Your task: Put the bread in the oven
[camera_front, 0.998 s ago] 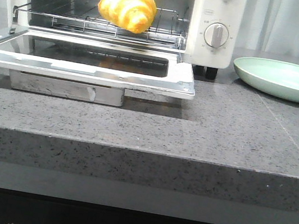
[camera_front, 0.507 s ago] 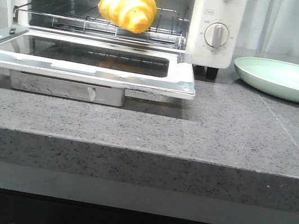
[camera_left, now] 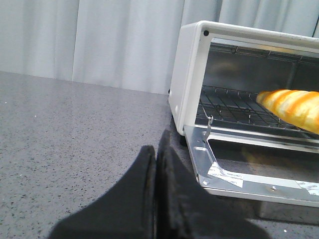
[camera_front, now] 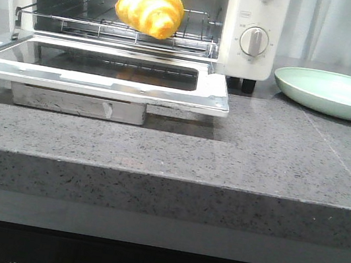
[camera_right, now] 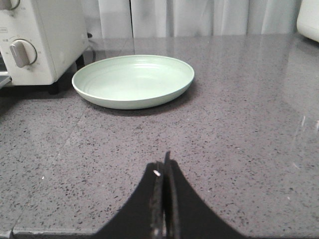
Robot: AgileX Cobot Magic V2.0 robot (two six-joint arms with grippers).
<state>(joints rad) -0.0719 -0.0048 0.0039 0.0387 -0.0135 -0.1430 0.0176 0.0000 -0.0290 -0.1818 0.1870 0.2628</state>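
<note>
Where the front view looks over the speckled grey stone bench [camera_front: 258, 158], pale curtains [camera_front: 345, 31] hang behind it. At the back left stands the oven [camera_front: 251, 30], its glass door [camera_front: 104, 73] folded down flat, and the bread [camera_front: 149, 8] lies on the wire rack [camera_front: 79, 19] inside. A pale green plate [camera_front: 335, 93] sits on the bench just right of the oven. Neither arm shows here.

From the left wrist, the left end effector [camera_left: 156, 164] hangs low over bare bench beside the open oven, its black fingers pressed together with nothing between them. The bread rests on the rack beyond.

From the right wrist, the right end effector [camera_right: 163, 174] is likewise closed on nothing, above the bench short of the plate.
</note>
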